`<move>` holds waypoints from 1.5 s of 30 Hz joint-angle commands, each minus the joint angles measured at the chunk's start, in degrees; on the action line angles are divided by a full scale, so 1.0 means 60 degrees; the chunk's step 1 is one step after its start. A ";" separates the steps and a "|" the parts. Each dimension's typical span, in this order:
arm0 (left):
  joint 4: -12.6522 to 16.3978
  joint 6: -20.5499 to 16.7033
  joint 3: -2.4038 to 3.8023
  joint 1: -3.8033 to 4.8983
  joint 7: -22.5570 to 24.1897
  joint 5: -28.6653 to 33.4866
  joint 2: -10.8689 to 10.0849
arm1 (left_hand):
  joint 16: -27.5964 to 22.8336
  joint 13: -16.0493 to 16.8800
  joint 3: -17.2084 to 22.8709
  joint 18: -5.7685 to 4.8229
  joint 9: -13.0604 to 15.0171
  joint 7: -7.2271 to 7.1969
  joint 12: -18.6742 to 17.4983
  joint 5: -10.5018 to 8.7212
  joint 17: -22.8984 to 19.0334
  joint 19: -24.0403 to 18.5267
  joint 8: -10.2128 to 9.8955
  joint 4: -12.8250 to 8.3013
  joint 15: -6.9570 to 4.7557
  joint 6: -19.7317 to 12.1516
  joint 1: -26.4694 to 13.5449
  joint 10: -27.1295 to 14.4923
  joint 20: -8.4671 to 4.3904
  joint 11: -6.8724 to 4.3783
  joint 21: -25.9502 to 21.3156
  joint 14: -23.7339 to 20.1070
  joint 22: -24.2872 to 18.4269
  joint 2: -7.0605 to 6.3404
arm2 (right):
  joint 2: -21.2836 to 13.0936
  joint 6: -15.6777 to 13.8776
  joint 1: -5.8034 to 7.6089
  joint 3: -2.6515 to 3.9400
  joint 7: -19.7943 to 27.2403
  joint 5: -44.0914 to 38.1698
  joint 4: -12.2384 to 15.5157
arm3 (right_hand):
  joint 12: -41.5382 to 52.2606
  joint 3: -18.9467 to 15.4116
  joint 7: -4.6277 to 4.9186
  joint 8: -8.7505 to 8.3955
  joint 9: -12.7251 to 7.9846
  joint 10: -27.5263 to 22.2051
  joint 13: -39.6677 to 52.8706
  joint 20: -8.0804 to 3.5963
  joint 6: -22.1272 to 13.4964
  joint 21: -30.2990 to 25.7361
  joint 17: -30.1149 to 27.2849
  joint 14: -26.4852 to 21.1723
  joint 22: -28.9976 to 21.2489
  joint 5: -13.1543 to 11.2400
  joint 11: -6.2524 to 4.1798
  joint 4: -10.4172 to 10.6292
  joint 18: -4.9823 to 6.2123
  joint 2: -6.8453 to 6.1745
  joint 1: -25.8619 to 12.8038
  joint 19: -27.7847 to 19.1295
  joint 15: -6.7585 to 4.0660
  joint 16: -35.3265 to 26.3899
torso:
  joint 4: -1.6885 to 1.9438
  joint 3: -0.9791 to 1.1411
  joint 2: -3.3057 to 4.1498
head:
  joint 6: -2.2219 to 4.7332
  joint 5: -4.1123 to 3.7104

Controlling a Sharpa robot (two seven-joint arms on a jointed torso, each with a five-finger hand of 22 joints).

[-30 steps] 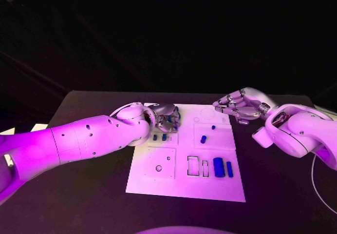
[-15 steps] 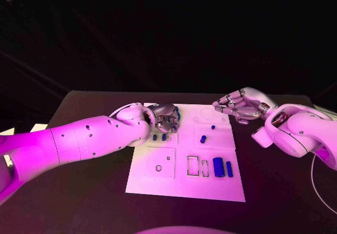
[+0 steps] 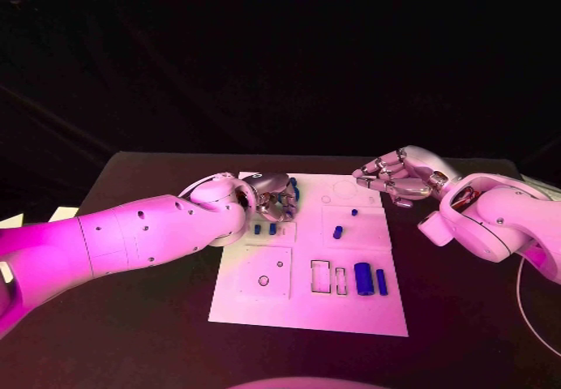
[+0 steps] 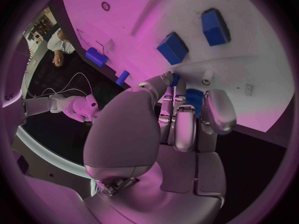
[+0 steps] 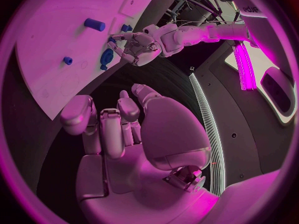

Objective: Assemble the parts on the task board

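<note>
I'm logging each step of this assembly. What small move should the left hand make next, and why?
Probably press the blue part down into the task board. The left hand holds that part at the board's far left corner, while the right hand hovers empty beside the board.

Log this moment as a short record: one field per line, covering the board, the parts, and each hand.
board: white task board lies flat in the middle of the black table
left hand: left hand is over the board's far left corner, its fingers on a blue round part; whether it grips it cannot be told
right hand: right hand is beside the board's far right corner, fingers curled, holding nothing
loose parts: two small blue blocks near the left hand; a large blue cylinder and a slim blue bar toward the near right
</note>
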 commanded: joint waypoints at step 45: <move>0.0439 0.0956 0.0278 0.0203 -0.0180 0.1053 -0.1063 | 0.0029 0.0128 0.0196 -0.0123 -0.0027 0.0074 -0.0190 0.0029 -0.0063 0.0090 -0.0166 -0.0108 0.0012 0.0049 -0.0236 0.0306 -0.0041 -0.0185 -0.0011 0.0342 0.0324 -0.0097 | -0.0020 -0.0004 -0.0006 0.0003 0.0102 -0.0070 0.0036 | -0.0002 0.0075 0.0011 0.0055 -0.0012 -0.0067 0.0004 -0.0005 -0.0076 -0.0047 0.0642 0.0601 -0.0002 0.0081 0.0017 -0.0015 0.0158 -0.0048 0.0076 -0.0024 -0.0072 -0.0055 | -0.0007 0.0008 -0.0003 | 0.0030 0.0049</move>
